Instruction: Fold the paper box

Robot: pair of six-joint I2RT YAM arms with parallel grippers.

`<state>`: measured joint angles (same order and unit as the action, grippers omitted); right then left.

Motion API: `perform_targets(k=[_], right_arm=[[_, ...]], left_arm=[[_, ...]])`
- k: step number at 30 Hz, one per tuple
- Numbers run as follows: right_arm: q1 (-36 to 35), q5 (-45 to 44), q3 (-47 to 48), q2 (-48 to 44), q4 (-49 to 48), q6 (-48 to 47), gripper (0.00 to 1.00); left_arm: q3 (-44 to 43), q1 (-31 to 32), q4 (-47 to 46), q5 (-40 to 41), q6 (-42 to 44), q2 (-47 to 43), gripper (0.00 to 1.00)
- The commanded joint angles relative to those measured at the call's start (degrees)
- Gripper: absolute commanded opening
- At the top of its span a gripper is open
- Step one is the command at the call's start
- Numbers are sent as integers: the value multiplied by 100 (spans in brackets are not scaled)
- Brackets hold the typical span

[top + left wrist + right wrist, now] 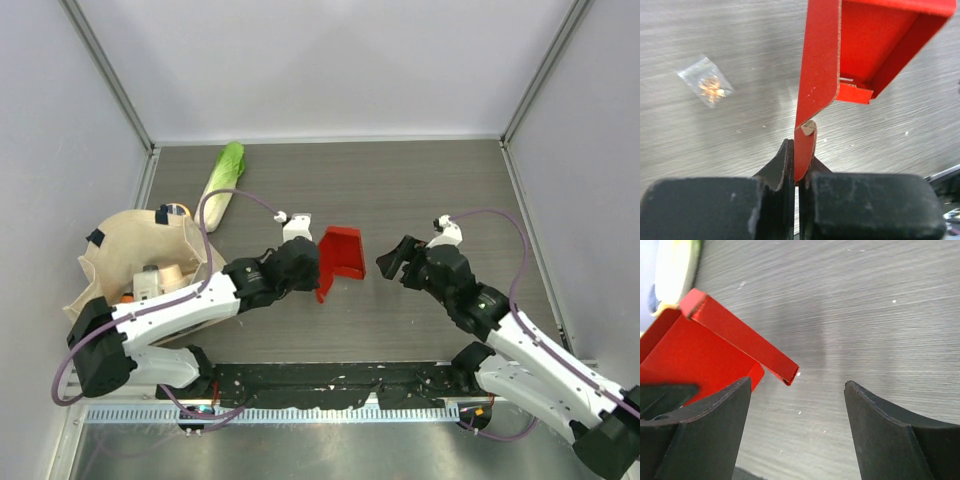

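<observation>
Toward the middle of the table (pixel 430 190), the paper box (pixel 341 255) is held up by one flap clamped in the closed left gripper (pixel 799 167), seemingly just taken over from the right gripper (pixel 797 385), which is spread wide just beside it.

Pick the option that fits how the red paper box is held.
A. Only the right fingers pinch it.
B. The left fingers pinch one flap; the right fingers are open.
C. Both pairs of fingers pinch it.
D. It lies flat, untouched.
B: the left fingers are shut on a flap of the paper box, while the right fingers stand open, gripping nothing.
</observation>
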<state>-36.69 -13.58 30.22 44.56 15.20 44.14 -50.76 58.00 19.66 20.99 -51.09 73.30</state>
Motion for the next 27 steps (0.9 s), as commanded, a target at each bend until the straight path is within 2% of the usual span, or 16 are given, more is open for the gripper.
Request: perform_targets(k=[1,3,4,7,13,17,22,25,27], right_arm=[[-14,804,564,-771,808,-494,80],[-5,831,765,-983,1115,-678,80],[-5,779,871,-1071,1256,-731,80],[-5,603,1257,-1046,1705,-1030,80],[-5,-152,1355,-826,2277,-820,80],[-14,-153,1066,-721,1979,-653,80],[12,-338,837,-562,1811,-372,80],[82,-426,653,-632,1671,-214,80],[197,-478,547,-720,1592,-152,80]], left_arm=[[-1134,10,1723,187,2205,-158,0],[-1522,19,2373,-251,2865,148,0],[-1977,19,2628,-367,3468,315,0],[-2856,19,3743,-438,4279,965,0],[-4493,89,4984,-387,5705,2642,0],[-5153,115,5109,-184,6513,3339,0],[-5865,124,5170,-271,7042,3911,1],[-6217,150,5302,-446,7201,4218,7],[-6384,151,5233,-552,7219,4341,21]])
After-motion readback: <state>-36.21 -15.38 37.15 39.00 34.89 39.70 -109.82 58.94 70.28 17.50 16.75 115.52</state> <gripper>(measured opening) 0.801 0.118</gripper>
